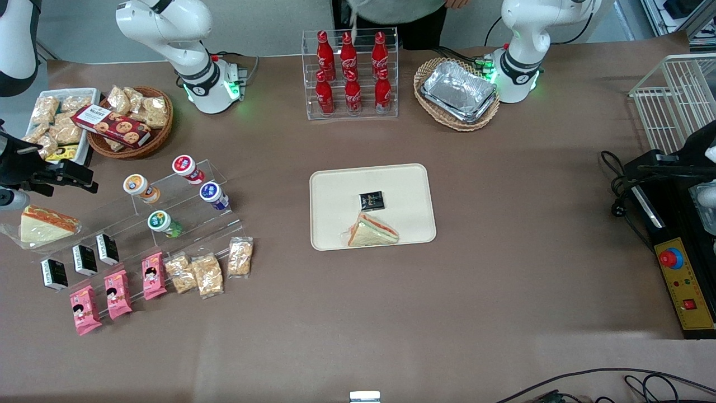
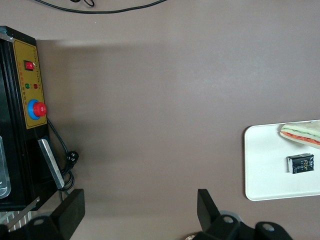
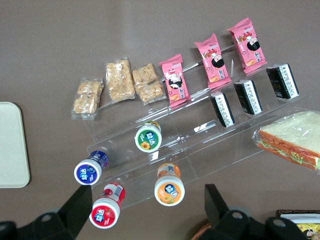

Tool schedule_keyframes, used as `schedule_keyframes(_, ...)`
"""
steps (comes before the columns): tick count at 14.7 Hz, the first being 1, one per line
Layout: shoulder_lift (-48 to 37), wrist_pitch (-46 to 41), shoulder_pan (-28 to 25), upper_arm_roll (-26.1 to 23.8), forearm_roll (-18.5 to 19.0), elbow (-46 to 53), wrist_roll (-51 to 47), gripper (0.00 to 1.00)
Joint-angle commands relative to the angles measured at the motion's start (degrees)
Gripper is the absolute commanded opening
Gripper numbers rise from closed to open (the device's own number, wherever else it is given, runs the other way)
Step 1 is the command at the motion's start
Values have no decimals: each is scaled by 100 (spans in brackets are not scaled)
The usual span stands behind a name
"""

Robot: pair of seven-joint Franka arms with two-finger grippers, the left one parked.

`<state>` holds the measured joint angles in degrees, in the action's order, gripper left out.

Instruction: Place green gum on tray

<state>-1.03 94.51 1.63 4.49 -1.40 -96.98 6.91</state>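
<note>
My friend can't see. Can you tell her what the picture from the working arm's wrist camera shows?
The robot's open hand hangs above a clear stepped shelf holding four little jars, the green gum among them. Snack packets and a wrapped sandwich lie nearby, and the tray edge peeks in.

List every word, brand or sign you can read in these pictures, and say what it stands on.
"Coca-Cola": script on the six red bottles in the clear rack.
Unreadable: the green-bodied, white-lidded gum jar's label, the red biscuit box, the pink snack packets.
The open end effector hovers above the jars.
</note>
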Motion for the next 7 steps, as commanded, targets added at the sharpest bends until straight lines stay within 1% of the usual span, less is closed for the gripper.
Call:
schedule_keyframes(1,-46,-55,-13,-1,79,-31,3,100)
schedule_keyframes(7,32,15,-22,-1,70,30,-14,100)
